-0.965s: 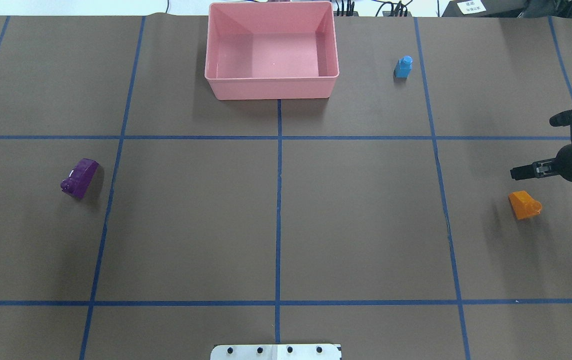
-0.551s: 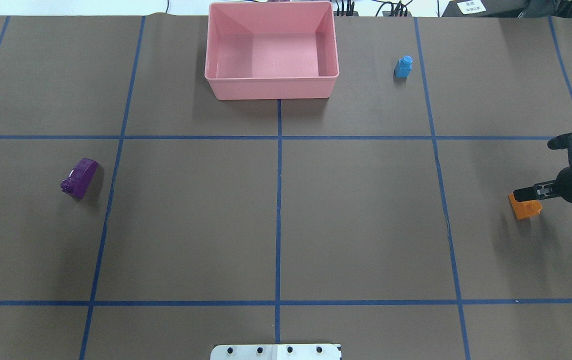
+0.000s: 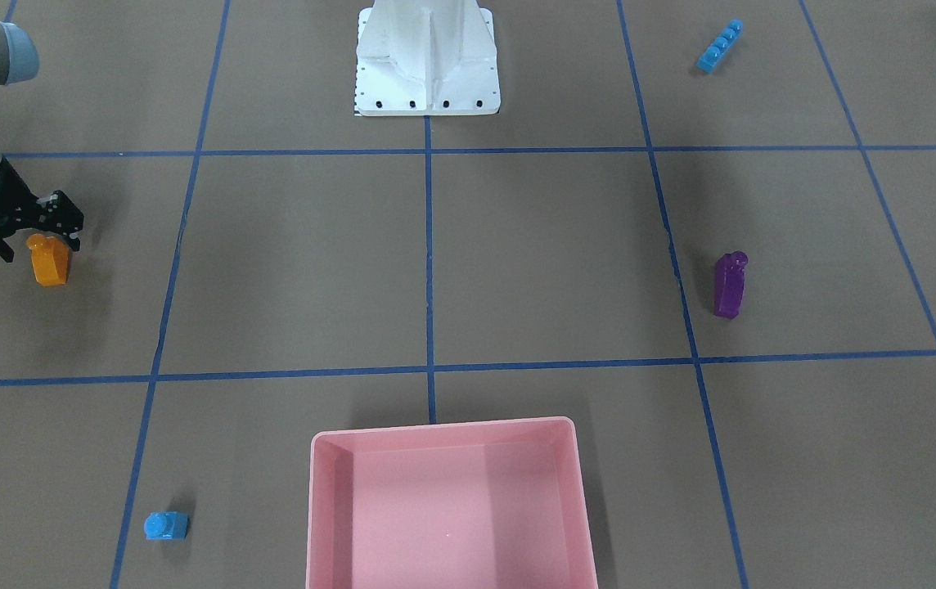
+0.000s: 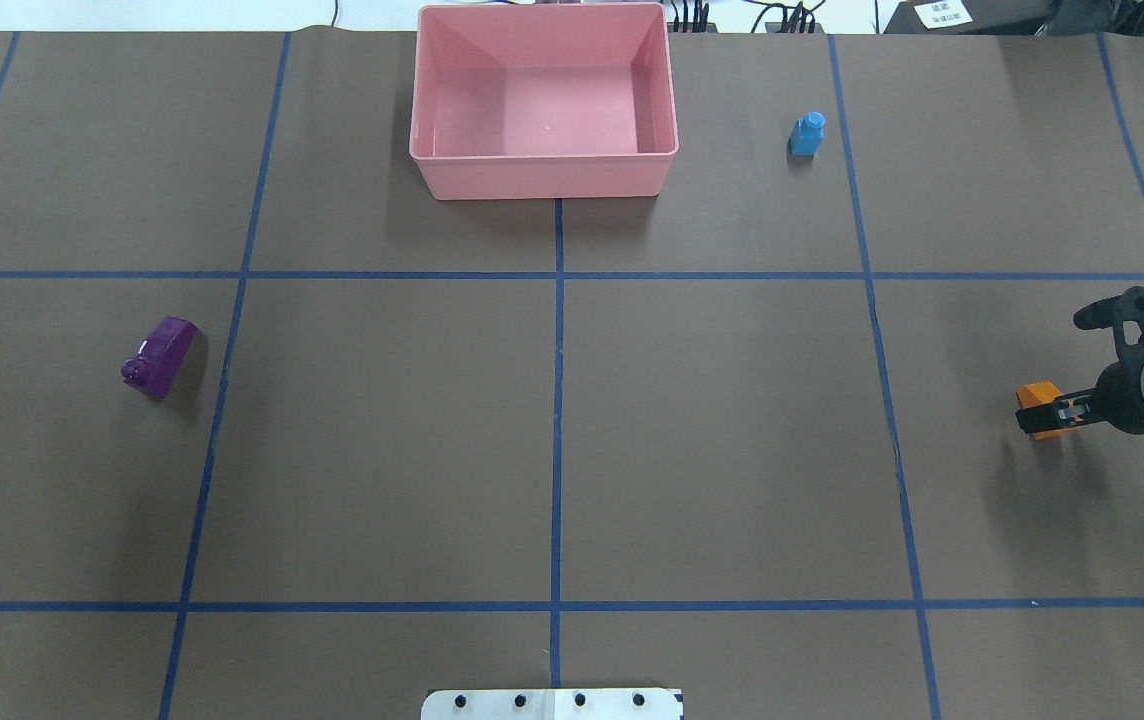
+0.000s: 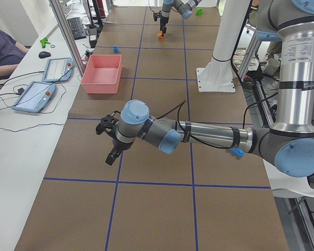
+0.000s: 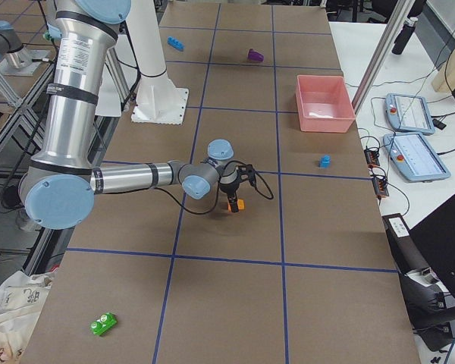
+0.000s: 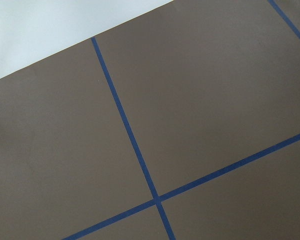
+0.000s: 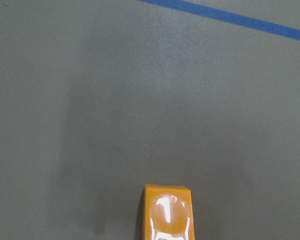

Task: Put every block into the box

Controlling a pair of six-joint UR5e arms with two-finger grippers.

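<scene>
The jaws of the right gripper [image 3: 37, 244] stand apart and low over the orange sloped block [image 3: 51, 266], one on each side of its studded end. No contact can be confirmed. The right wrist view shows the block's smooth end at the bottom centre of the frame, so the approach is centred.

The jaws of the left gripper [image 5: 109, 144] appear only in the side view, so their state cannot be told. That arm hangs above bare tabletop [image 4: 732, 450], with no block near it.

Step in hand: pick-up of the first block. The pink box [image 4: 542, 178] holds nothing. It sits at the far edge of the tabletop, near the centre line, well apart from the orange block at the right side.

Remaining blocks:
- Small blue block [image 4: 807, 133]: far right, nearest the box.
- Purple block [image 4: 160, 355]: left side, lying at an angle.
- Long blue bar [image 3: 718, 46]: near left, beside the robot base.
- Green block [image 6: 103, 324]: beyond the right arm, near corner.

Next move, as judged: lower fully, close on the block's flat sides rather than its slope, lift clear, then carry it far and left to above the box before release.
</scene>
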